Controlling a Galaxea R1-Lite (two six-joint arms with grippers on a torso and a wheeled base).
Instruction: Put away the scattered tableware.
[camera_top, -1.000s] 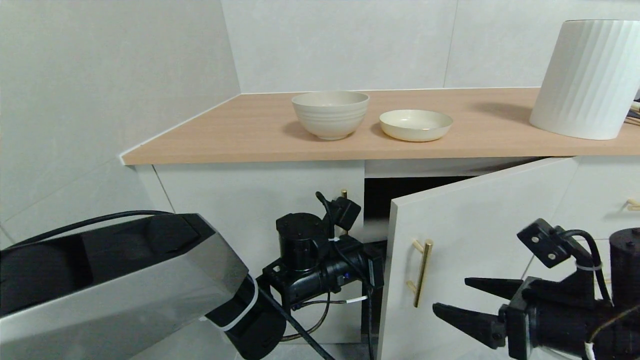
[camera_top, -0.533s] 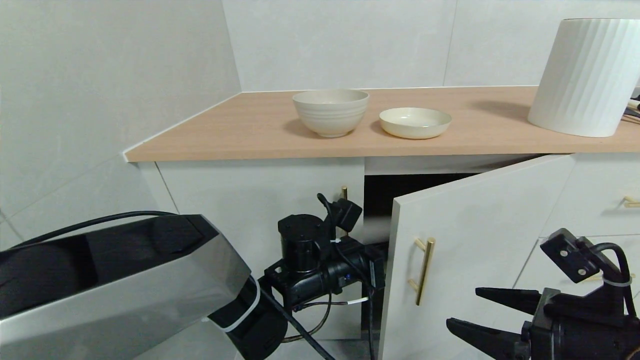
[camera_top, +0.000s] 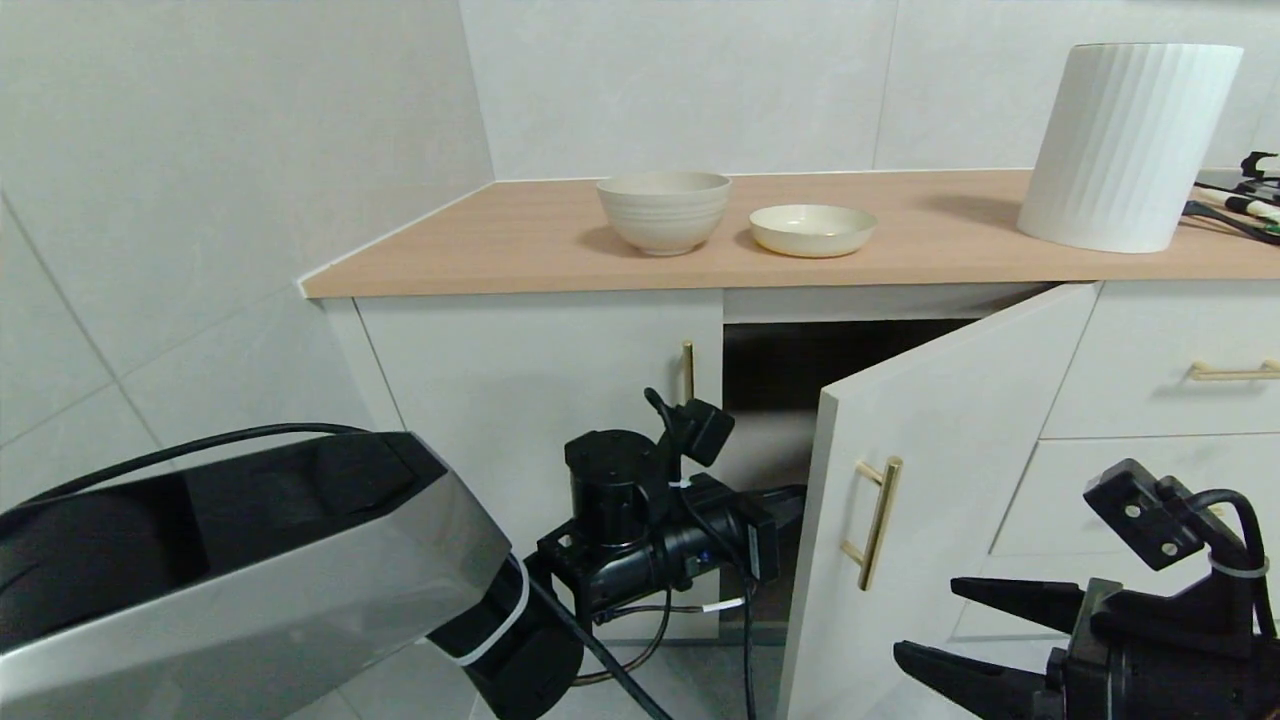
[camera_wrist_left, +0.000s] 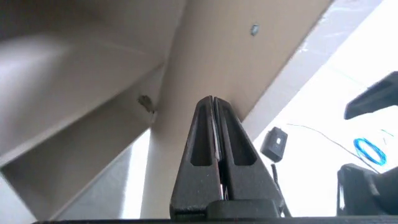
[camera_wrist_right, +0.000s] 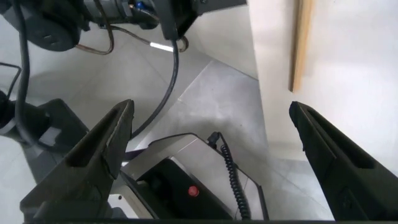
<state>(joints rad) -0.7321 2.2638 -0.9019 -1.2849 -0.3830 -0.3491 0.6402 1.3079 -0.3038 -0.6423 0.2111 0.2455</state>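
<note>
Currently, by view.

Head view:
- Bowl (camera_top: 664, 210) and shallow dish (camera_top: 812, 229): side by side but apart on the counter (camera_top: 480, 255), well above both grippers and beyond their reach as they hang.
- Ribbed white container (camera_top: 1130, 145): on the same counter, high above the right gripper.
- Cabinet door (camera_top: 950, 420): swung partly open, with its brass handle (camera_top: 875, 522) just above and ahead of the right gripper (camera_top: 926, 617).
- Right gripper: fingers spread wide, nothing between them.
- Left gripper (camera_top: 790, 500): low at the cabinet opening, its tip reaching behind the door's free edge.
- Change: the whole picture has shifted over the last second, so the camera has moved. Bowl and dish keep their places on the counter. The right gripper now sits about as high as it did.

Left wrist view:
- Left gripper (camera_wrist_left: 213, 130): fingers pressed together, empty, with the door's inner face just past the tip. Contact cannot be told.

Right wrist view:
- Right gripper (camera_wrist_right: 211, 143): fingers far apart, with the handle (camera_wrist_right: 303, 43) ahead.

Judgement: the cupboard is only partly open, and no tableware is stowed yet. Next, the left gripper must push the door wider.
</note>
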